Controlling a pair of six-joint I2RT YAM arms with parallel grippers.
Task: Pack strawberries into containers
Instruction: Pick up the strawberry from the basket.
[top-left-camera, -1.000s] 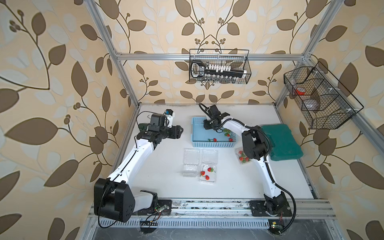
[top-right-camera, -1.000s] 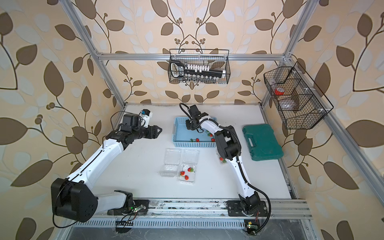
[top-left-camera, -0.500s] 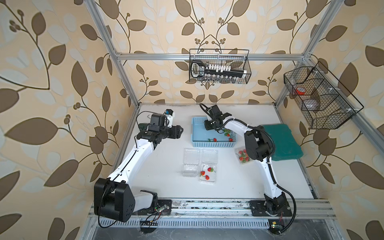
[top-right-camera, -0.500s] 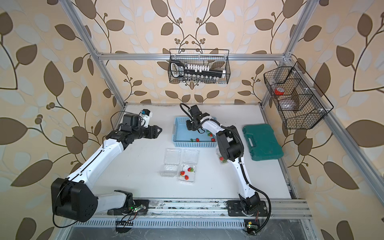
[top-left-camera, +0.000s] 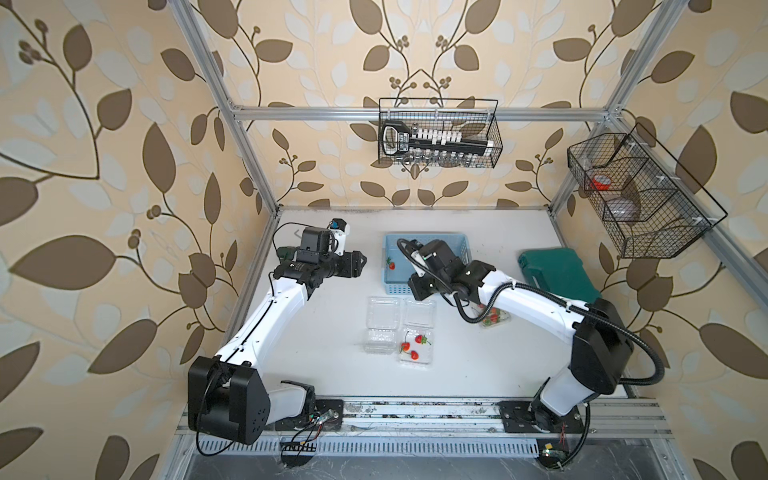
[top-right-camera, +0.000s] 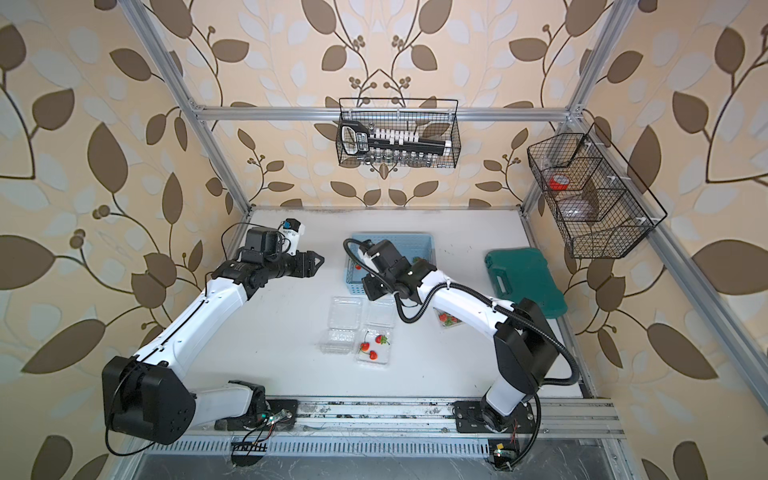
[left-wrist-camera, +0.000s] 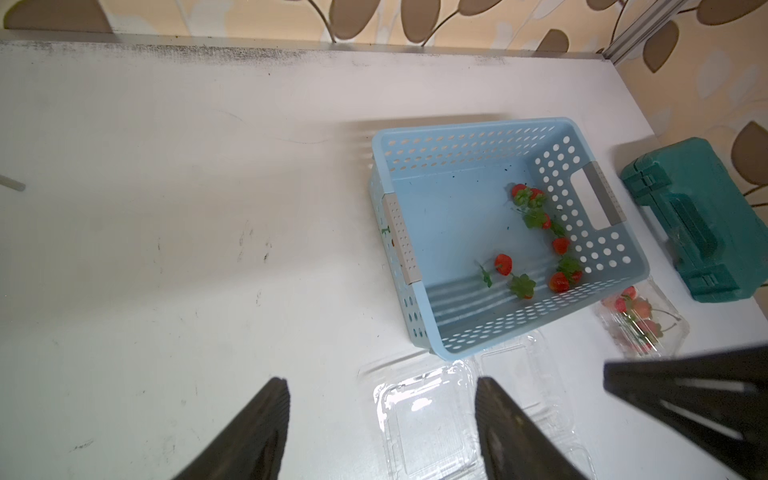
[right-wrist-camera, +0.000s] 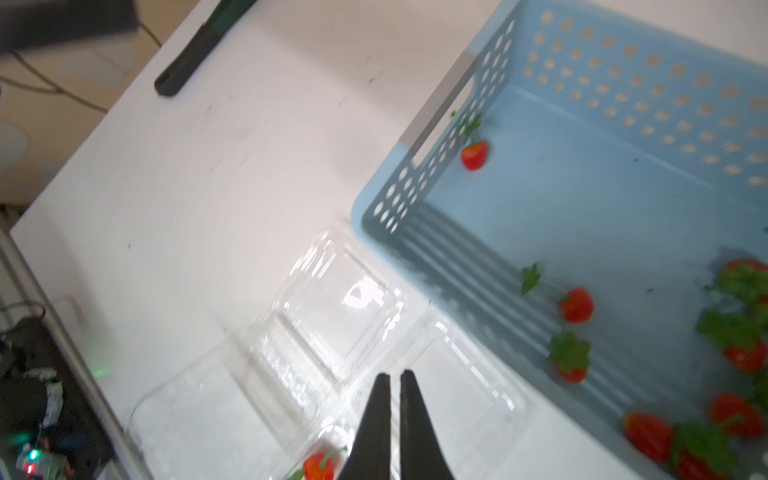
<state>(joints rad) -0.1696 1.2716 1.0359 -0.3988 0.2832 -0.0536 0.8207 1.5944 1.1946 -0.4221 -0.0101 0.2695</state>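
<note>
Two clear containers lie open side by side in both top views. One is empty, the other holds three strawberries. A third container, with strawberries inside, lies partly under the right arm. Several more strawberries lie in the light blue basket. My right gripper is shut with nothing visible between its fingers, hanging over the open lids at the basket's front edge. My left gripper is open and empty, raised left of the basket.
A green case lies at the right of the table. Black wire baskets hang on the back wall and the right wall. The right arm's cable loops over the third container.
My right gripper has come out from over the basket toward the open containers, and its jaws have closed. The left arm has not moved.
</note>
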